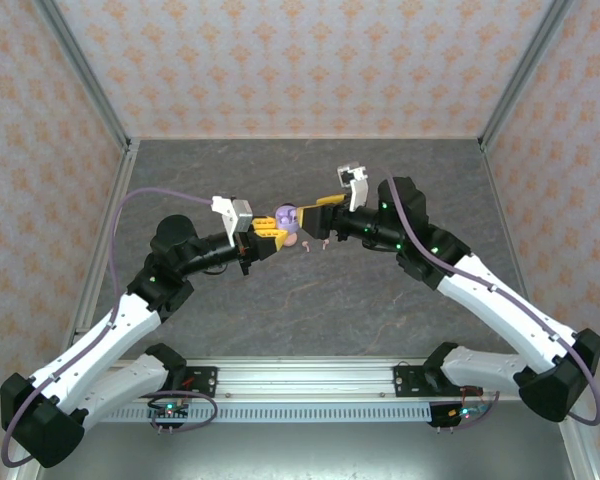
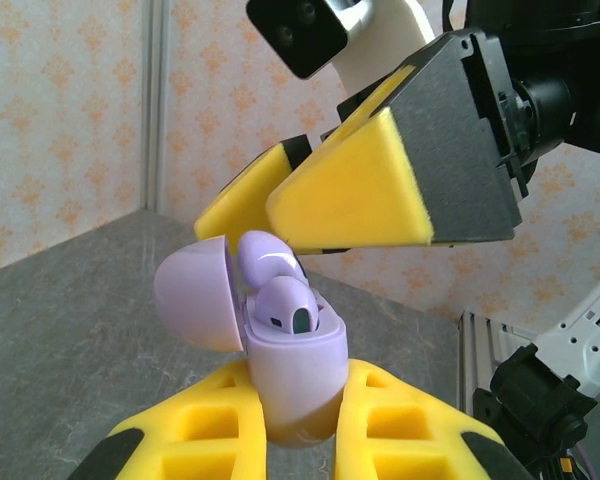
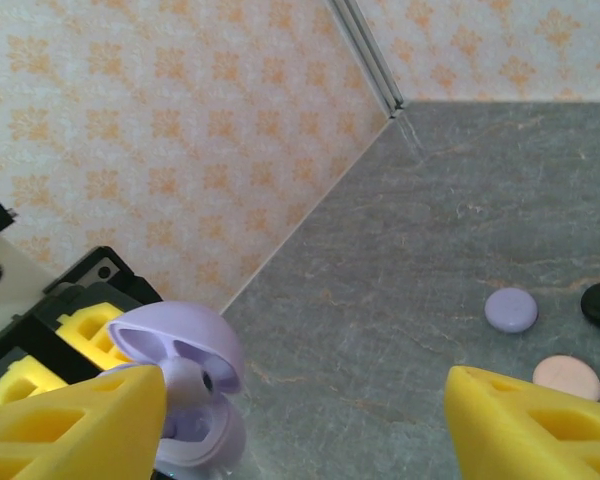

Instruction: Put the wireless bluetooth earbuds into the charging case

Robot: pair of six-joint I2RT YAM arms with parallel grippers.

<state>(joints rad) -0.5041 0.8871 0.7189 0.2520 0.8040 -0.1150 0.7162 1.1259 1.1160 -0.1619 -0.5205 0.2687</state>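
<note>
The left gripper (image 2: 298,425) pinches the lavender charging case (image 2: 292,375) upright with its lid tipped open. What look like 2 lavender earbuds (image 2: 285,312) sit in its wells, stems down. The right gripper (image 3: 300,430), jaws spread, hovers just above the case, reaching in from the right. It is the arm placed to press them home.

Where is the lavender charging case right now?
The lavender case sits low centre in the left wrist view, lid open, clamped between the left fingers, with the right fingers open just above.
</note>
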